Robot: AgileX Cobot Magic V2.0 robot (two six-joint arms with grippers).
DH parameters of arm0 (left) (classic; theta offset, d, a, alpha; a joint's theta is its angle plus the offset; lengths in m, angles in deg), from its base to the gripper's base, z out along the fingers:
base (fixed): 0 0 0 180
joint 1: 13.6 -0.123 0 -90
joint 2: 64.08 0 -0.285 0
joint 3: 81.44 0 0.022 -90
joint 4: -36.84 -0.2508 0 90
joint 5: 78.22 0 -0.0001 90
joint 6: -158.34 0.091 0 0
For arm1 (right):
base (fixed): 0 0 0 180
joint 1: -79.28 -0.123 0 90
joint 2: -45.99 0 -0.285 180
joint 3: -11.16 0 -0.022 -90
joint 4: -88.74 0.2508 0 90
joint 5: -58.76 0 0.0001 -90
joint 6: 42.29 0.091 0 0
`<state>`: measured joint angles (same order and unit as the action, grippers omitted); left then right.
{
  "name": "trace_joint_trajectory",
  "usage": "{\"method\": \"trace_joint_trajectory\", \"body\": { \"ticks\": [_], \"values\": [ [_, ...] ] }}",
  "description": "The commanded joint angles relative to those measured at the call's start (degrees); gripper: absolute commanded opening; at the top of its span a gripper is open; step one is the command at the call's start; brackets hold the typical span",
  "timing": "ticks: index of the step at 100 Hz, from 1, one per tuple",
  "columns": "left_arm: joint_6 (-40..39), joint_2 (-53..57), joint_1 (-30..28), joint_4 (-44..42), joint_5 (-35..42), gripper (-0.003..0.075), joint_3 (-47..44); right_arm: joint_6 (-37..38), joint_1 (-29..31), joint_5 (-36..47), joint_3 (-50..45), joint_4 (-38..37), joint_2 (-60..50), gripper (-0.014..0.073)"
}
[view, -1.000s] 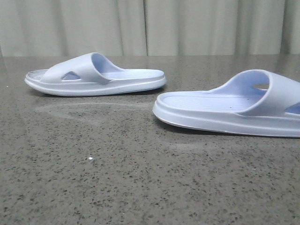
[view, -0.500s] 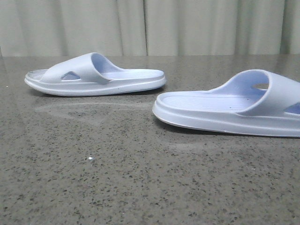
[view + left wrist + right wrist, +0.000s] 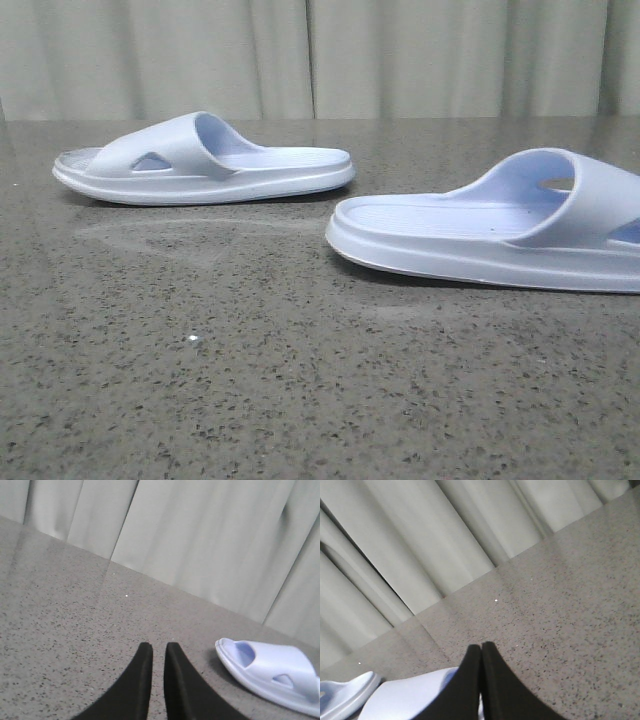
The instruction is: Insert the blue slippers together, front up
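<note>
Two blue slippers lie sole-down on the speckled grey tabletop (image 3: 250, 380): the far slipper (image 3: 205, 160) sits nearer the curtain (image 3: 320, 55), the near slipper (image 3: 490, 225) just beside it, heel ends close but apart. The left pincer (image 3: 154, 652) hangs over bare tabletop, its fingers a narrow slit apart and empty. The right pincer (image 3: 481, 652) is pressed closed, holding nothing.

Two pale lavender-blue foam slide slippers (image 3: 205, 160) (image 3: 500, 225) with ribbed footbeds sit on a grey, black-speckled stone table (image 3: 250, 380). Pale grey-green pleated curtains (image 3: 320, 55) fill the frame's top. Both wrist views show black fingers (image 3: 135, 685) (image 3: 470, 685).
</note>
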<state>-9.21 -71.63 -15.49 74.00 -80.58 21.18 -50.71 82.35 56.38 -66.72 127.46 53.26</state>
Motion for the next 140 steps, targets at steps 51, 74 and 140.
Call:
{"method": "trace_joint_trajectory", "body": {
  "ticks": [51, 74, 140],
  "values": [
    [-0.48, -26.78, -0.24, -13.0, -16.35, 0.0015, 27.6, -0.29, 0.02, -18.06, 24.34, -12.63, 28.99, -0.0077],
    [-0.48, -35.79, -0.24, -14.67, -23.23, 0.0016, 34.26, -0.4, 0.02, -27.66, 34.7, -16.67, 41.9, -0.0076],
    [12.28, -46.31, -0.24, -0.08, -27.63, 0.0231, 34.34, -5.81, 5.55, -34.78, 39.71, -15.29, 57.01, 0.0278]
  ]
}}
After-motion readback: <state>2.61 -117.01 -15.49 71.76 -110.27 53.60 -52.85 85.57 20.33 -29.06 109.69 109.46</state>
